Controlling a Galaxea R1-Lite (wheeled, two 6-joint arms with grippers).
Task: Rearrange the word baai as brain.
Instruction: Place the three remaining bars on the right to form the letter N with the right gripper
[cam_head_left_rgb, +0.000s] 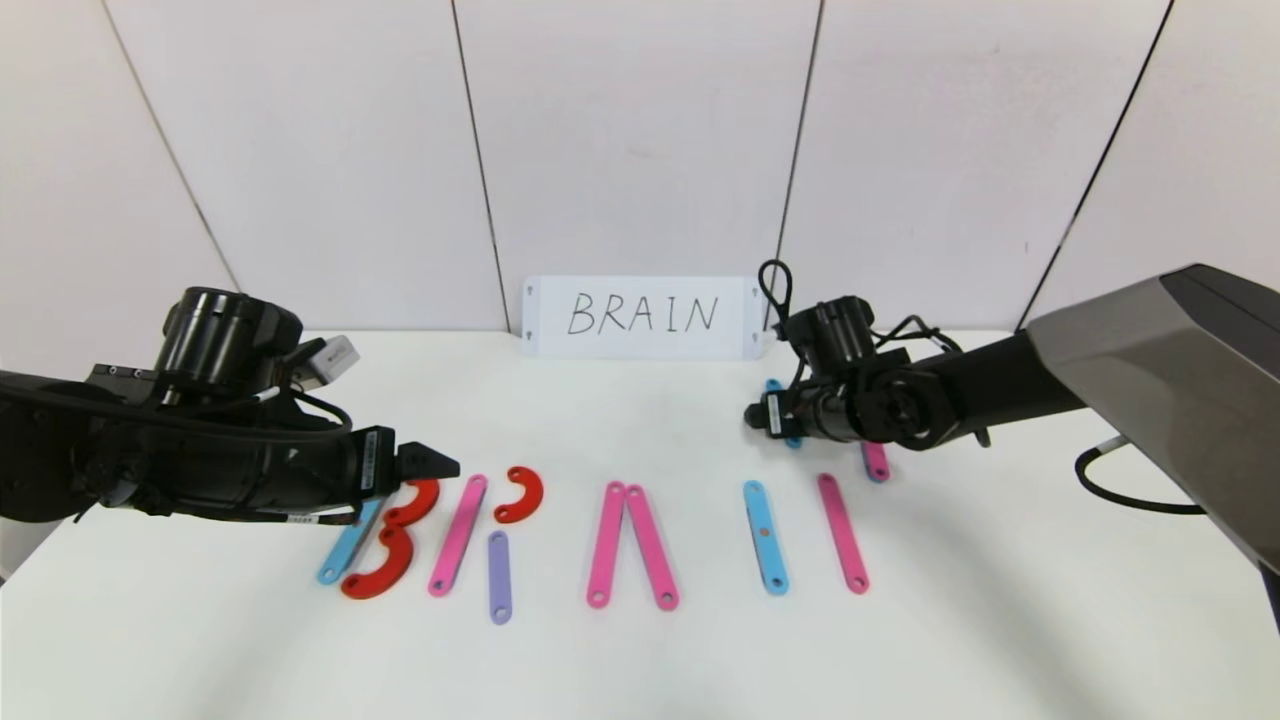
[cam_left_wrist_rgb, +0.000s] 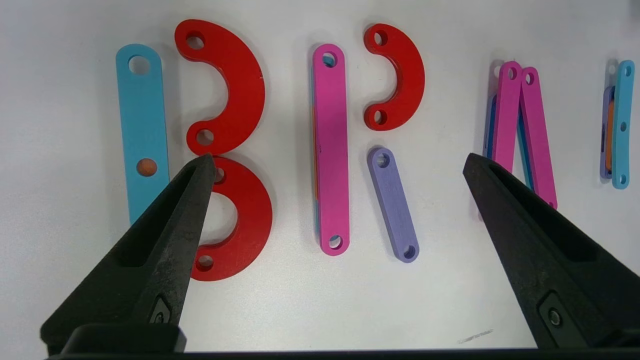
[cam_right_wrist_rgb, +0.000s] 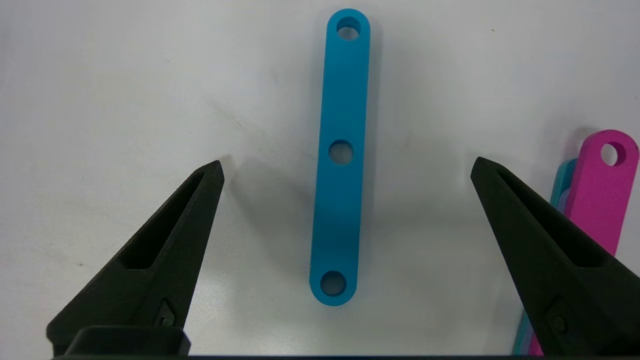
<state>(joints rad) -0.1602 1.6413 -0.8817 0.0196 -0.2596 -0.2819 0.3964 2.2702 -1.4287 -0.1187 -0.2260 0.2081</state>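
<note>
The strip letters lie in a row on the white table (cam_head_left_rgb: 640, 660). From the left: a light-blue bar (cam_head_left_rgb: 345, 545) with two red curves (cam_head_left_rgb: 380, 570), a pink bar (cam_head_left_rgb: 458, 535) with a red curve (cam_head_left_rgb: 520, 495) and a lilac bar (cam_head_left_rgb: 499, 577), two pink bars (cam_head_left_rgb: 628, 545) leaning into a peak, a light-blue bar (cam_head_left_rgb: 765, 537), and a pink bar (cam_head_left_rgb: 842, 533). My left gripper (cam_head_left_rgb: 440, 465) is open and empty above the red curves (cam_left_wrist_rgb: 235, 210). My right gripper (cam_head_left_rgb: 760, 415) is open and empty above another light-blue bar (cam_right_wrist_rgb: 340, 155) lying farther back.
A white card (cam_head_left_rgb: 640, 316) with handwritten "BRAIN" stands against the back wall. A pink bar stacked on a blue one (cam_head_left_rgb: 876, 462) lies under my right arm and shows in the right wrist view (cam_right_wrist_rgb: 597, 200). A black cable (cam_head_left_rgb: 1120, 490) lies at the right.
</note>
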